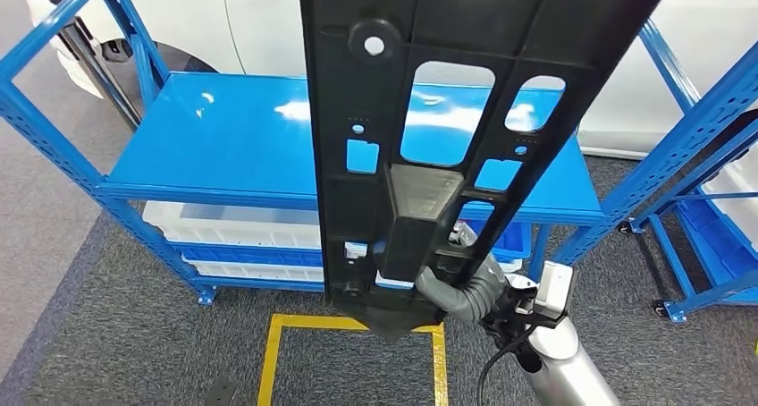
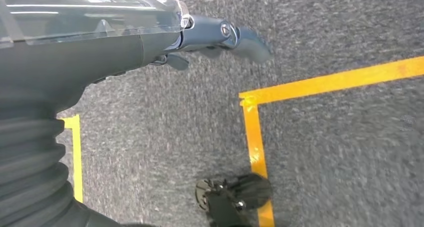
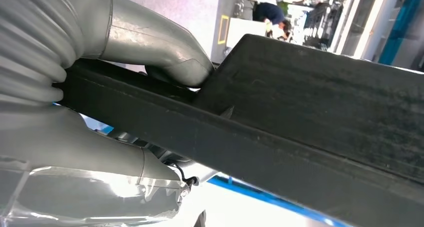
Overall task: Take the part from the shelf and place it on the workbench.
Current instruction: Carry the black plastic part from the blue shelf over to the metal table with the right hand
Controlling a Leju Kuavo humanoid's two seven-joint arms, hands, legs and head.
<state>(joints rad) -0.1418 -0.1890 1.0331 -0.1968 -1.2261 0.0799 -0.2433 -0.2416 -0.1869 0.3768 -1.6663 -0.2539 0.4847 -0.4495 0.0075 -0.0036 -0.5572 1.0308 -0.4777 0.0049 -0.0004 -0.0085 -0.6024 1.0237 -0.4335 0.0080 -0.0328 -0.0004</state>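
A long black plastic part (image 1: 447, 84) with several cut-out windows stands upright close in front of the head camera, hiding much of the scene. My right hand (image 1: 460, 290) grips it near its lower end. In the right wrist view the grey thumb (image 3: 160, 52) presses on the part's ribbed edge (image 3: 310, 117), with the other fingers wrapped round the far side. My left hand (image 2: 150, 42) hangs over the carpet holding nothing, its dark fingers (image 2: 240, 37) stretched out. The blue bench top (image 1: 223, 138) lies bare behind the part.
White bins (image 1: 232, 227) sit on the bench's lower level. A second blue rack (image 1: 706, 156) stands at the right. Yellow tape (image 1: 268, 352) marks a square on the grey carpet below me. A white car body (image 1: 259, 21) is behind the bench. A person (image 3: 272, 12) stands far off.
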